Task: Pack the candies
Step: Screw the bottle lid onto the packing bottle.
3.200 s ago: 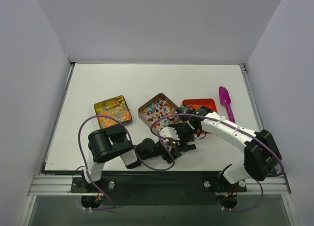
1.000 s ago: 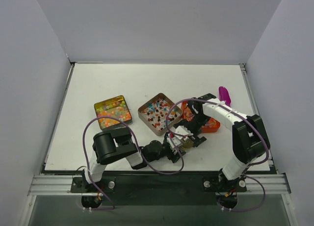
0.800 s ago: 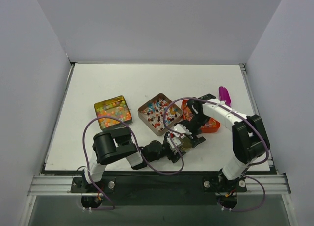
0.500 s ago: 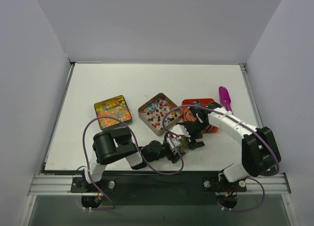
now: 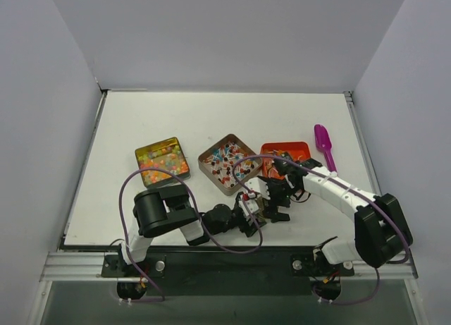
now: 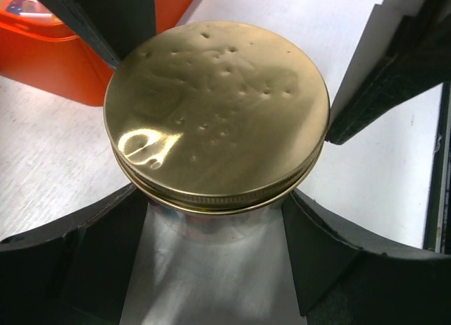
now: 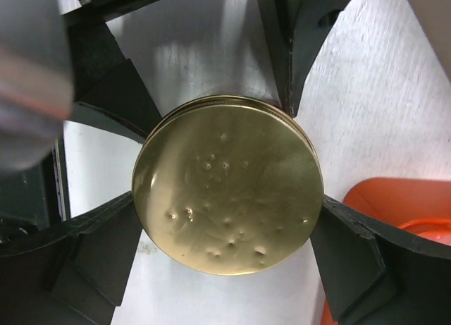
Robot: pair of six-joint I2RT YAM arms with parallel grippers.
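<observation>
Swung outward since a second ago, right arm [image 5: 338, 191] uncovers orange tray [image 5: 285, 144]. Its right gripper [image 7: 229, 205] straddles the gold lid [image 7: 229, 184], jaws wide; whether they press it I cannot tell. The left gripper [image 6: 215, 219] clamps the upright jar [image 6: 211, 268]. Round candies [image 5: 163, 163] fill the gold tin [image 5: 156, 145]; wrapped pieces [image 5: 227, 163] in the brown tin [image 5: 211, 178] point every way.

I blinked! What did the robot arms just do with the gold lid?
The right gripper, straddling the gold lid, turned while its arm swung outward to the right. The left gripper kept holding the jar. Both candy tins, the orange tray and the purple scoop stayed put.
</observation>
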